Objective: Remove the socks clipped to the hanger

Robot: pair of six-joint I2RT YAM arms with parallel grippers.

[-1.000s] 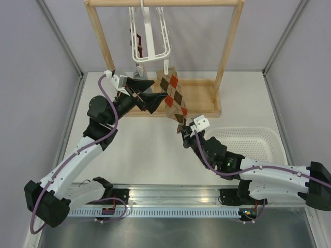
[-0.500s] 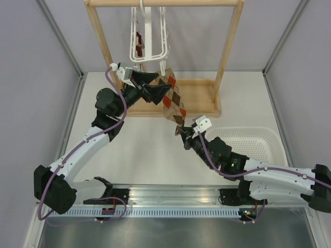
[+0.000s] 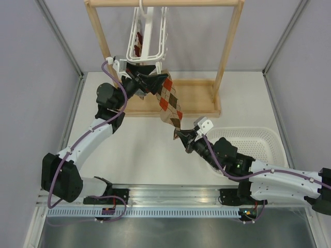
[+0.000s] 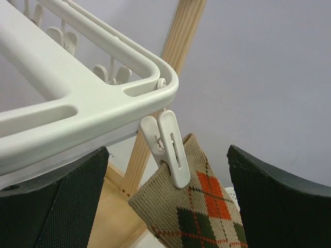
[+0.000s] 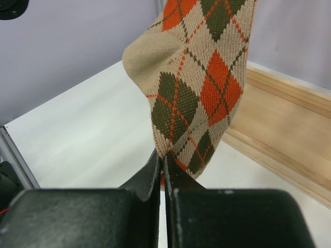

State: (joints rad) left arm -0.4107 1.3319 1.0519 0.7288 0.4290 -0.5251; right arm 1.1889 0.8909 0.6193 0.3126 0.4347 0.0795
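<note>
A tan argyle sock (image 3: 167, 101) with red and dark diamonds hangs stretched from a white clip (image 4: 168, 148) at the corner of the white hanger (image 3: 147, 41). My left gripper (image 3: 155, 81) is open, and its fingers stand either side of that clip and the sock's cuff (image 4: 199, 204) without touching them. My right gripper (image 3: 179, 135) is shut on the sock's toe (image 5: 178, 150) and holds the fabric taut below the hanger. Another dark red sock (image 3: 137, 44) shows inside the hanger frame. In the left wrist view, the hanger (image 4: 77, 108) fills the upper left.
The wooden rack (image 3: 224, 51) holds the hanger from its top bar, and its flat base (image 3: 199, 98) lies under the sock. A white perforated basket (image 3: 256, 142) sits at the right, beside my right arm. Grey walls close in the sides.
My left gripper has moved forward, up to the clip at the hanger's corner. My right gripper has drawn the toe slightly down and left, so the sock is tauter.
</note>
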